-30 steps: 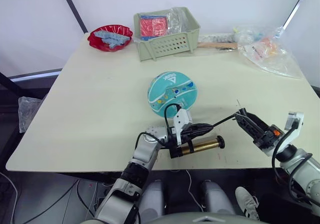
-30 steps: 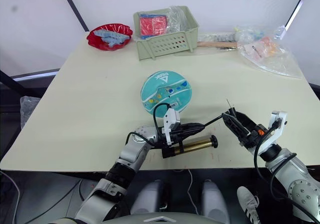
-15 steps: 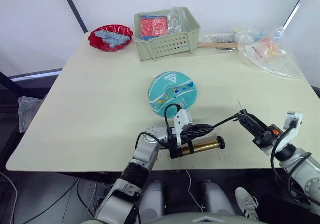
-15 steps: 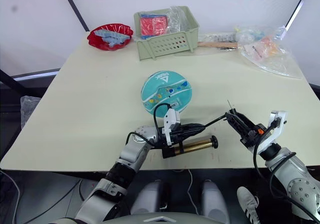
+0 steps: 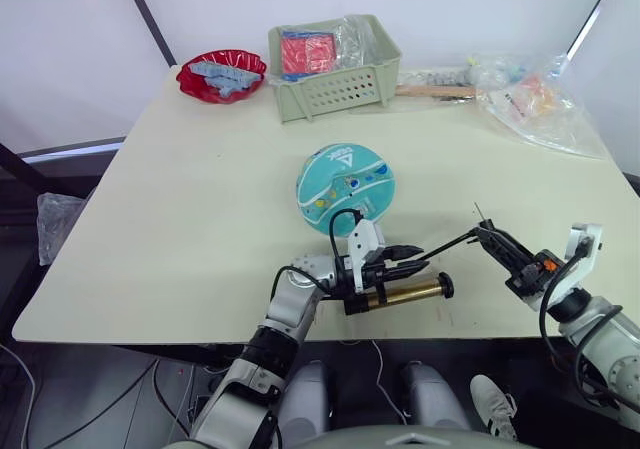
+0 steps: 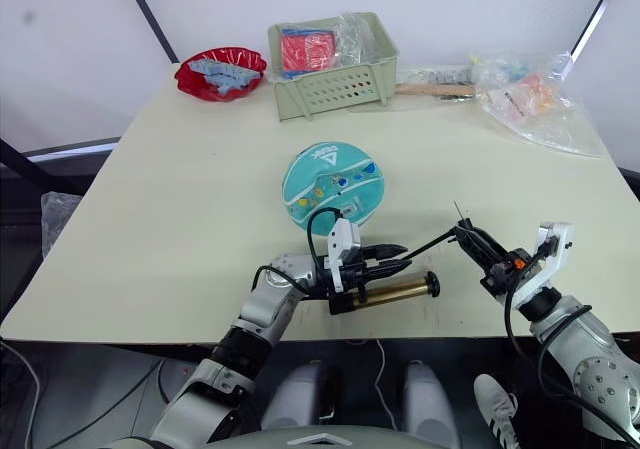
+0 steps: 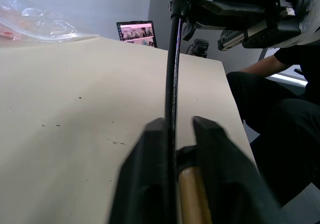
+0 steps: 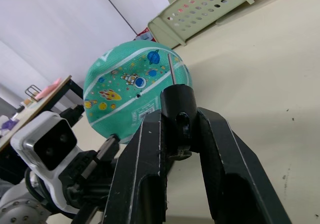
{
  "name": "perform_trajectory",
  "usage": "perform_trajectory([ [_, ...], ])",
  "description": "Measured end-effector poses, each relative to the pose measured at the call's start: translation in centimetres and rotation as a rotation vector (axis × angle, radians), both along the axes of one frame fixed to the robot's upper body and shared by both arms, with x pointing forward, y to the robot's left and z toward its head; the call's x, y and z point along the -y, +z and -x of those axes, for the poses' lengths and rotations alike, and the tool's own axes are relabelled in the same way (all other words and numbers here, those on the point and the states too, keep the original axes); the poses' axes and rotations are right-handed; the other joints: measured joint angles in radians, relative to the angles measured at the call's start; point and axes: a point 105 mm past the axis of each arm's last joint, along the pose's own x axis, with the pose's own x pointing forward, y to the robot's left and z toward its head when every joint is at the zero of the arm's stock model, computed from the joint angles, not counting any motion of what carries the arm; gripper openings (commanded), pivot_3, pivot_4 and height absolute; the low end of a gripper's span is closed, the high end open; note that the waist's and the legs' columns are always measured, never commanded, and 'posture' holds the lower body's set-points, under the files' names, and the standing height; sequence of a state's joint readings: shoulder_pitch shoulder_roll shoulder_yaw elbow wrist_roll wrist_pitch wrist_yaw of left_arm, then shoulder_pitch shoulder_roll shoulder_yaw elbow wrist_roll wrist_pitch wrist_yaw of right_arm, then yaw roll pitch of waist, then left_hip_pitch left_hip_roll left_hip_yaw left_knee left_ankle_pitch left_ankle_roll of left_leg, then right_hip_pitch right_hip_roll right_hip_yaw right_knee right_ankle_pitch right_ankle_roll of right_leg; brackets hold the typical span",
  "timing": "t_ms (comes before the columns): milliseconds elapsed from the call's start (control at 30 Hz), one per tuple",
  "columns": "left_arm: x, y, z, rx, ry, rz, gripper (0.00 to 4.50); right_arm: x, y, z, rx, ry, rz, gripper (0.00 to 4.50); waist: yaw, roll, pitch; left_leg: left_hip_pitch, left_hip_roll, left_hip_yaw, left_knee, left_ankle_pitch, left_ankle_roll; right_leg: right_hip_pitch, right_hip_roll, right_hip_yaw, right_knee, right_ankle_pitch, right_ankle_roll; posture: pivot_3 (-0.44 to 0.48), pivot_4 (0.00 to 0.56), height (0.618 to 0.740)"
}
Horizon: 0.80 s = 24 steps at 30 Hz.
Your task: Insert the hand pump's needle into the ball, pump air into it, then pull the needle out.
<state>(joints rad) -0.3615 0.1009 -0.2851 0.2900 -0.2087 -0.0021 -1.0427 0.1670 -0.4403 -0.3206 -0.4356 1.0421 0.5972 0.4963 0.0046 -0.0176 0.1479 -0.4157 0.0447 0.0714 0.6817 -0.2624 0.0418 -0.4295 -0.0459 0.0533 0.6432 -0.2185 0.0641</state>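
The teal printed ball [image 5: 345, 189] rests mid-table. Near the front edge lies the hand pump [image 5: 405, 293], gold barrel flat on the table, black handle end to the right. My left gripper [image 5: 412, 256] hovers just above the barrel with its fingers slightly open; the black hose [image 7: 173, 59] runs between them without being pinched. The hose arcs right to my right gripper [image 5: 487, 233], which is shut on the black fitting [image 8: 177, 109] of the needle [image 8: 171, 68]. The thin tip pokes out past the fingers, pointing toward the ball and well short of it.
At the back stand a green basket [image 5: 335, 69], a red bowl [image 5: 220, 74], a wooden stick [image 5: 435, 91] and crumpled plastic bags [image 5: 535, 99]. The pump lies close to the table's front edge [image 5: 300, 337]. A dark-clothed person [image 7: 280, 109] sits beyond the table's front edge, toward the right.
My right gripper's fingers have closed onto the needle's fitting. My left gripper's fingers, earlier shut over the hose, have parted slightly. The ball and pump barrel stay put.
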Motion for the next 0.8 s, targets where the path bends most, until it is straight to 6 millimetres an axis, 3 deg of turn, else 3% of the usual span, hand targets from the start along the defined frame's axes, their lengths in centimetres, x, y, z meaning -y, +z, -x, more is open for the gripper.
perform_trajectory([
  [67,-0.1,0.0,0.0,0.001,0.001,-0.002,2.71,0.1,0.0,0.0,0.006,-0.004,0.013,0.38,0.000,0.000,0.000,0.000,0.000,0.000,0.000,0.000,0.000,0.000,0.000,0.000,0.000,0.000,0.000,0.000,0.150,0.738],
  [100,-0.1,0.0,0.0,0.002,0.002,-0.003,3.35,0.1,0.0,-0.1,0.010,-0.005,0.019,0.38,0.000,0.000,0.000,0.000,0.000,0.000,0.000,0.000,0.000,0.000,0.000,0.000,0.000,0.000,0.000,0.000,0.150,0.738],
  [233,-0.7,0.0,-0.2,0.012,0.010,-0.018,4.46,0.1,-0.1,-0.1,0.026,0.007,0.084,0.38,0.000,0.000,0.000,0.000,0.000,0.000,0.000,0.000,0.000,0.000,0.000,0.000,0.000,0.000,0.000,0.000,0.150,0.738],
  [600,-3.8,2.8,0.3,0.102,0.063,-0.010,4.46,0.3,-0.4,0.4,0.117,0.049,0.306,0.38,-0.002,0.000,0.000,0.000,0.000,0.000,0.000,0.000,0.000,0.000,0.000,0.000,0.000,0.000,0.000,0.000,0.150,0.738],
  [800,-6.1,6.0,0.2,0.176,0.154,0.007,4.46,-0.5,0.4,0.7,0.284,0.102,0.461,0.38,0.000,0.000,0.000,0.001,0.000,0.000,0.001,0.000,0.000,0.001,0.000,-0.001,0.000,0.000,0.000,0.000,0.150,0.738],
])
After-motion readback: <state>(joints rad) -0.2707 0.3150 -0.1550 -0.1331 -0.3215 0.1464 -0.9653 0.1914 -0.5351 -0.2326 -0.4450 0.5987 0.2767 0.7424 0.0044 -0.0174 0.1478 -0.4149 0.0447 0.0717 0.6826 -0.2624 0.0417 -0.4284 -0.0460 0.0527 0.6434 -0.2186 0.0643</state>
